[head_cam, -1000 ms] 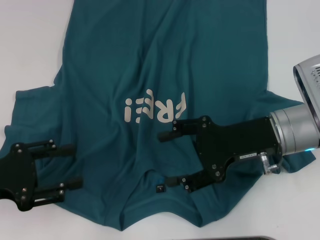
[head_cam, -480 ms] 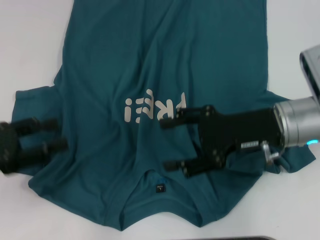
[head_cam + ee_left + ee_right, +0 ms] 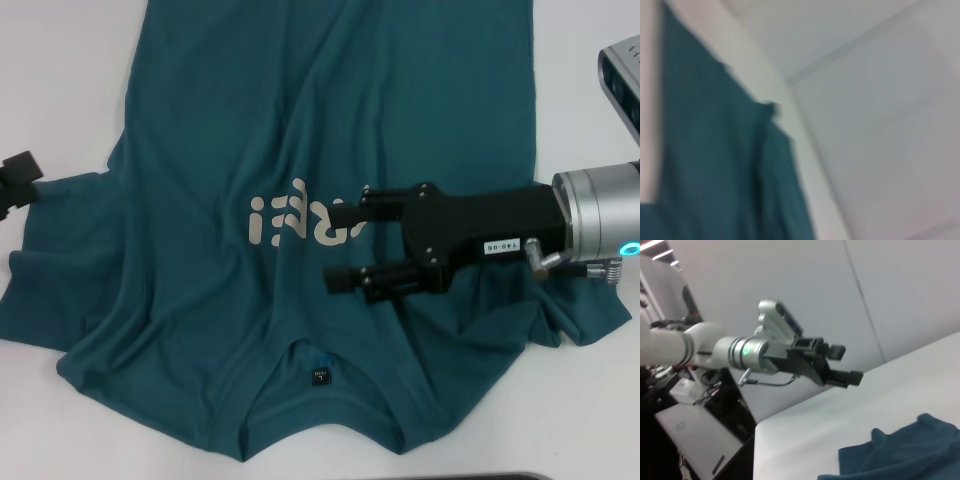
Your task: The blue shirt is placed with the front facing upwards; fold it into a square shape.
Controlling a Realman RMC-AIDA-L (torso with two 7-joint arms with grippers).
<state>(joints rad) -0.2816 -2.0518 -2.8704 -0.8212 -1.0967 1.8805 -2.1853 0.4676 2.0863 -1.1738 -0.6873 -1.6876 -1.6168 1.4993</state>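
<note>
White tabletop (image 3: 60,60) bears the limp, dark teal-blue shirt (image 3: 330,120), best pinched at hem or sleeve edges; right gripper (image 3: 343,245) hovers open, left gripper (image 3: 840,365) open.

The shirt (image 3: 330,130) is a plain dark teal-blue all over, with pale cream lettering (image 3: 295,215) across the chest and a small dark tag (image 3: 320,377) inside the collar, beside a spot of brighter blue. It lies on a white bench (image 3: 60,70). The right gripper (image 3: 345,243) is matt black on a silver-grey wrist with a small cyan light and a white label with dark print, and the left gripper (image 3: 846,365) is likewise black on a silver wrist showing a green light.
</note>
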